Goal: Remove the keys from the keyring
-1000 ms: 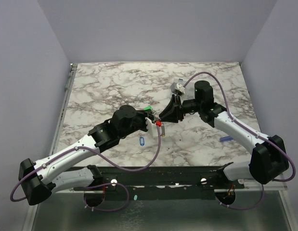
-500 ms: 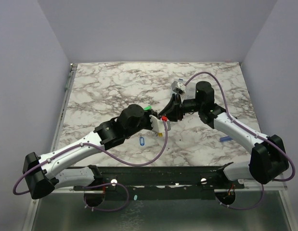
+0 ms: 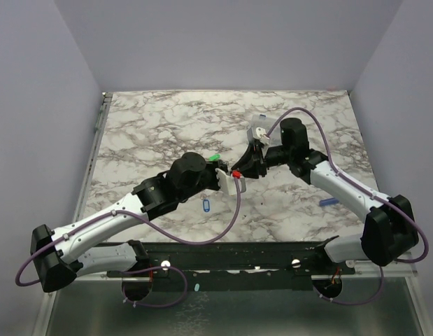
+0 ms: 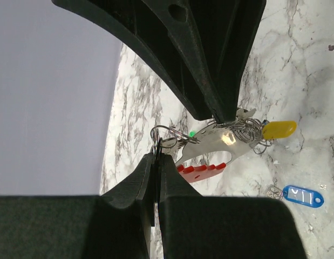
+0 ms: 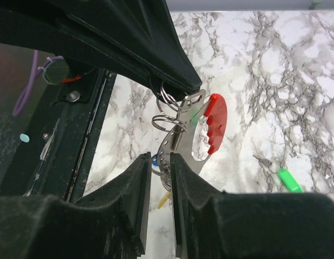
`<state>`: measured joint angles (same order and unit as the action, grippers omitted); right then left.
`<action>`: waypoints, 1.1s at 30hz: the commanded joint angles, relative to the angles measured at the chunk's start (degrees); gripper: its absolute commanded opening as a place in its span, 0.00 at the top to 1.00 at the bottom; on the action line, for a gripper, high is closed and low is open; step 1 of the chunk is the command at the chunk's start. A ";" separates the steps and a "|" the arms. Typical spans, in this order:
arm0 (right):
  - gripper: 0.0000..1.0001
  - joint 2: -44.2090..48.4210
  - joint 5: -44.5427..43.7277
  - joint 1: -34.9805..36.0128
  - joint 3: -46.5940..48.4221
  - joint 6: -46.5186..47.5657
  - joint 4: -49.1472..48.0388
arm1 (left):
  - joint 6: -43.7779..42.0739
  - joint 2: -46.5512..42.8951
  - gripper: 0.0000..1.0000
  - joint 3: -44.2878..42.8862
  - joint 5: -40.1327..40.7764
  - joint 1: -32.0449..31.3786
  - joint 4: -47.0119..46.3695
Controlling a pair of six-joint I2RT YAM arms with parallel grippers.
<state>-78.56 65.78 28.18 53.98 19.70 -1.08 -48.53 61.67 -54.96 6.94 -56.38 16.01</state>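
We had the left gripper [image 4: 156, 155] clenched on the keyring [image 4: 165, 142] and the right gripper [image 5: 159, 159] part open at the keys [image 4: 207, 144], the bunch hanging loose.

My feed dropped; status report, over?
Left gripper shut on keyring. Right gripper part open at keys. Blue tag, green tag lie loose. Nothing in the way.

This looks like a robotics lab test cell. A marble-patterned desk [image 3: 167, 126] is boxed in on three sides by plain lilac panels [image 3: 41, 105]. Two white-and-black robot arms, the left arm [image 3: 104, 224] and the right arm [image 3: 342, 185], are bolted to a black rail [image 3: 237, 259] at the desk's near edge, and purple cables [image 3: 235, 206] loop from their wrists.
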 commanded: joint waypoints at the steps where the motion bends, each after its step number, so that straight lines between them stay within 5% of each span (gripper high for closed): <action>1: 0.72 -1.33 3.37 0.41 4.26 7.83 6.12 | -0.56 -2.08 1.00 -0.59 -2.41 -0.47 -1.33; 15: 0.67 -0.30 1.73 0.84 0.22 -12.49 -7.81 | 3.53 1.00 1.00 -3.23 3.45 -1.66 -0.47; 33: 0.56 -1.39 -4.69 1.70 -2.23 -21.93 -15.58 | 7.37 2.48 1.00 -3.99 7.47 -2.20 -0.19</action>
<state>-79.55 63.26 29.30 52.49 1.93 -12.82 -42.65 64.07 -56.86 12.12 -58.19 16.51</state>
